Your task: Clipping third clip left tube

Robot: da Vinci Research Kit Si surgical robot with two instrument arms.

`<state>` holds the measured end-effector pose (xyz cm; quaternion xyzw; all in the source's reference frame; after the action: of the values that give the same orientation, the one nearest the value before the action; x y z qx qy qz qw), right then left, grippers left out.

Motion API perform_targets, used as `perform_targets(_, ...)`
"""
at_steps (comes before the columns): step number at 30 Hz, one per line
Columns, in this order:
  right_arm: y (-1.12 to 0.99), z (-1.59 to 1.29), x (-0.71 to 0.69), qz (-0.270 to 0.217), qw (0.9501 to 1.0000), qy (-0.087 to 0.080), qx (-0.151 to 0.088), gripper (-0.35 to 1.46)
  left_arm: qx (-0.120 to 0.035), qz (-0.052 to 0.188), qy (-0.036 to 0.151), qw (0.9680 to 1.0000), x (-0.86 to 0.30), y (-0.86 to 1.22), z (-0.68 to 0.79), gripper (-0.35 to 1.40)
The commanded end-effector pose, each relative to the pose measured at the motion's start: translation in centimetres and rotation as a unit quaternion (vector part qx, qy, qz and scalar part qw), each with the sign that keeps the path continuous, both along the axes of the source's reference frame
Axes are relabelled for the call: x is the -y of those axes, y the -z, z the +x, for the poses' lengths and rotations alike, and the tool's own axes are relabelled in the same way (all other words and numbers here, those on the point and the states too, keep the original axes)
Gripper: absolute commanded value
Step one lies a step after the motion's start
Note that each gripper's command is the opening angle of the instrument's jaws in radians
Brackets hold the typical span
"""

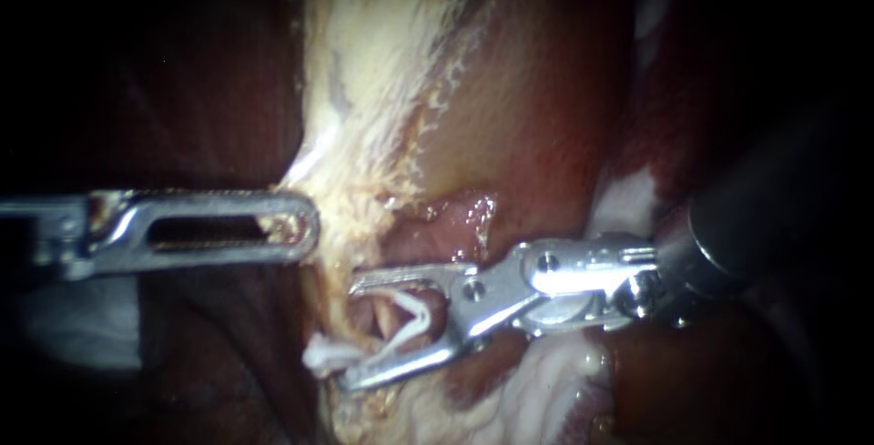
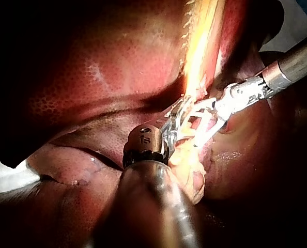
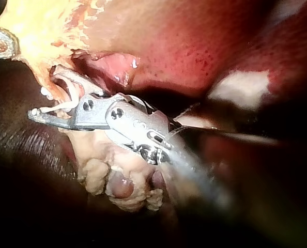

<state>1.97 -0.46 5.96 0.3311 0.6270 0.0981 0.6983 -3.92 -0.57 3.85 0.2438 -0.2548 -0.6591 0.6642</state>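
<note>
The tube (image 1: 389, 317) is a short, pinkish, moist strand. It stands between the two jaws of the right instrument (image 1: 349, 336), inside the open V of a white clip (image 1: 421, 316). This end effector is spread wide. The clip sits between its jaws, one leg along each inner face, so both jaws bear on the clip and carry it. The clip is not closed, and the tube lies loose between its legs rather than pinched. One leg ends in a small white knob that juts just past the lower jaw's tip. Which of the task's tubes this is cannot be told from the endoscope view.

The right instrument's end effector is bright polished metal with round pivot pins and flat, angular jaws on a dark shaft.

The left instrument (image 1: 308, 224) lies well to the side of the tube. Its end effector is long, flat and slotted, with fine teeth along its edges. It is closed on the edge of the pale fatty tissue (image 1: 364, 90), which shows through the slot near the tip.

That tissue is cream to yellow, stringy and lumpy, and rises as a band from the tube. Beside it, in the left wrist view, the liver (image 2: 91, 67) is dark red, smooth and glistening, with a fine mottled pattern.
</note>
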Motion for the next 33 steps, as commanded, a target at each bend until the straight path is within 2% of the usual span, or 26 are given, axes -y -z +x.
perform_targets(1, 0.03, 0.01, 0.00, 0.010, 0.9999, 0.002, -0.002, 0.60, 0.001, 0.000, -0.001, 1.0000, 0.00, -0.02, 0.00, -0.35)
perform_targets(5, 0.06, 0.05, 0.02, 0.025, 0.9996, 0.009, -0.012, 0.60, 0.001, 0.000, -0.001, 1.0000, -0.01, -0.05, 0.00, -0.35)
perform_targets(9, 0.05, 0.11, 0.03, 0.036, 0.9992, 0.010, -0.016, 0.60, 0.001, 0.000, -0.001, 1.0000, -0.02, -0.06, 0.00, -0.35)
perform_targets(16, 0.03, 0.24, 0.04, 0.061, 0.9973, 0.012, -0.038, 0.60, 0.001, 0.000, -0.001, 1.0000, -0.03, -0.07, -0.01, -0.35)
perform_targets(21, 0.02, 0.32, 0.01, 0.080, 0.9956, 0.001, -0.049, 0.59, 0.001, 0.000, -0.001, 1.0000, -0.03, -0.08, -0.02, -0.35)
perform_targets(33, -0.06, 0.43, -0.04, 0.103, 0.9930, -0.011, -0.055, 0.59, 0.000, 0.000, 0.000, 1.0000, -0.02, -0.07, -0.04, -0.35)
